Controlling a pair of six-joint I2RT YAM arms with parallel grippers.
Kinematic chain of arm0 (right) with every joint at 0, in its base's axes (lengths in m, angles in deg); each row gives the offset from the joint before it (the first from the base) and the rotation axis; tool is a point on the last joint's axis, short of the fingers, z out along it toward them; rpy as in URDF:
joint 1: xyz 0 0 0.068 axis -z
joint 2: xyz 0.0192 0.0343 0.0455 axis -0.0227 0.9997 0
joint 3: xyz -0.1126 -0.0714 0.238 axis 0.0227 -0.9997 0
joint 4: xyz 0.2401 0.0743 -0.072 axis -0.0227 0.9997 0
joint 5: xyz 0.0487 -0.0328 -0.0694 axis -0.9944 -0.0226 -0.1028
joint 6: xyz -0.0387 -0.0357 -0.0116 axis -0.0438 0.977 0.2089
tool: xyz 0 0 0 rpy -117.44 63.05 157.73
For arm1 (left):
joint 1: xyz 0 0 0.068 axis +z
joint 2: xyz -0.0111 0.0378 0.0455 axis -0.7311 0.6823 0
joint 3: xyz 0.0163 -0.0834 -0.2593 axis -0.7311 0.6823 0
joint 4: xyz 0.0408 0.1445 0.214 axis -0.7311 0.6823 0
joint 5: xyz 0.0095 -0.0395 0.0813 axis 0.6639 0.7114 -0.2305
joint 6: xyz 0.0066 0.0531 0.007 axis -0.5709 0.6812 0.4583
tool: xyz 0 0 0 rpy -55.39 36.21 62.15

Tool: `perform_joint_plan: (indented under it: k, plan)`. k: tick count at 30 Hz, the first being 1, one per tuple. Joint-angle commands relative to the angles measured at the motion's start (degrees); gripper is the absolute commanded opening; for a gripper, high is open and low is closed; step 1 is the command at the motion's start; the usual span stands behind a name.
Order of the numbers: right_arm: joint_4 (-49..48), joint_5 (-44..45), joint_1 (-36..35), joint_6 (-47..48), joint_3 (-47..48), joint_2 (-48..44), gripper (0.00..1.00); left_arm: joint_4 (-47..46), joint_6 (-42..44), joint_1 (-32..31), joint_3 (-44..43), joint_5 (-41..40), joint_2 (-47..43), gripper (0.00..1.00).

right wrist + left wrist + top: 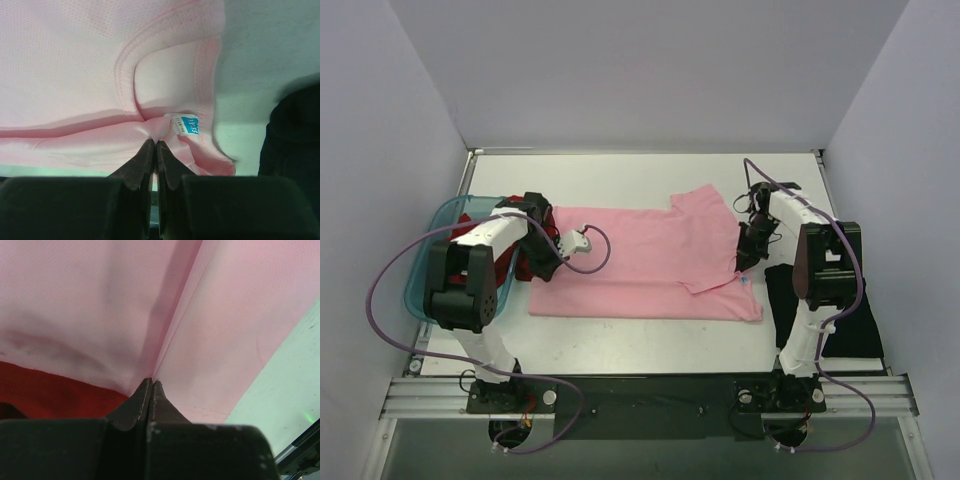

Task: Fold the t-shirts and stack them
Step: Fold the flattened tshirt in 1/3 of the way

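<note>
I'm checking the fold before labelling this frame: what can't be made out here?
- Dark red t-shirt: mostly under the left arm in the top view; cropped in the left wrist view.
- Black t-shirt: the right arm crosses it in the top view; folded or not, unclear.
- Blue label at the pink t-shirt collar: print too small, right wrist view.
- Teal bin: floor hidden by left arm, top view.

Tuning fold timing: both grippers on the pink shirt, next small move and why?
Likely let go of both ends and grip again, to start the fold: left gripper and right gripper are shut on the pink shirt, one at each end.
</note>
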Motion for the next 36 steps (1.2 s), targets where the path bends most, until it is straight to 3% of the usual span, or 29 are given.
perform_joint_plan:
  k: [1, 8, 9, 10, 11, 13, 16, 18, 19, 21, 25, 27, 30, 33, 36]
  plan:
    - [0.35, -0.58, 0.32, 1.67, 1.87, -2.43, 0.00, -2.52, -1.72, 0.30, 0.79, -1.23, -2.17, 0.00]
    - [-0.09, 1.09, 0.24, 2.20, 3.55, 0.82, 0.00, -4.46, -4.62, -0.32, 0.35, -1.04, -0.94, 0.01]
    - [-0.09, 1.79, 0.23, 2.20, 3.46, 0.73, 0.04, -5.24, -5.76, -0.41, 0.35, -2.00, -0.86, 0.08]
    - [-0.09, 2.14, 0.15, 2.54, 3.37, 0.21, 0.06, -5.69, -6.38, -0.58, 0.18, -3.40, -0.94, 0.24]
    - [-0.18, 3.19, 0.15, 2.63, 3.28, -0.23, 0.09, -5.86, -7.17, -0.67, 0.00, -3.94, -1.20, 0.30]
    - [-0.09, 4.34, 0.06, 2.99, 3.28, -1.55, 0.10, -6.13, -8.22, -0.58, -0.44, -4.82, -2.08, 0.35]
    - [1.56, 3.38, 0.06, 3.51, 2.67, -3.04, 0.14, -5.61, -8.67, -0.67, -1.14, -4.74, -3.40, 0.51]
    - [2.89, 3.29, -0.03, 3.25, 1.36, -3.66, 0.22, -5.34, -9.19, -0.76, -1.58, -4.56, -4.19, 0.64]
    - [3.07, 4.42, 0.06, 3.16, 0.48, -3.83, 0.32, -5.25, -9.54, -0.85, -1.67, -4.47, -4.54, 0.66]
    - [4.12, 7.31, 0.32, 2.90, -0.67, -4.62, 0.39, -4.99, -10.07, -0.85, -2.28, -4.21, -5.16, 0.67]
    - [6.14, 11.89, -0.20, 2.81, 1.43, -7.52, 0.38, -4.02, -11.39, -1.02, -4.30, -2.81, -6.74, 0.68]
    - [6.84, 14.44, -1.86, 2.29, 1.79, -11.20, 0.29, -2.97, -12.62, -1.29, -5.71, -1.14, -7.79, 0.68]
    - [7.20, 16.64, -4.85, -0.60, -1.01, -15.69, 0.01, 0.45, -14.90, -1.72, -6.16, 3.94, -9.38, 0.61]
    - [5.37, 9.81, -5.92, -3.86, -9.42, -19.82, 0.00, 3.36, -15.08, -1.81, -2.57, 5.72, -11.05, 0.40]
    - [2.55, 4.71, -5.92, -7.21, -16.39, -20.71, 0.00, 4.16, -13.25, -1.73, 3.14, 4.06, -12.98, 0.39]
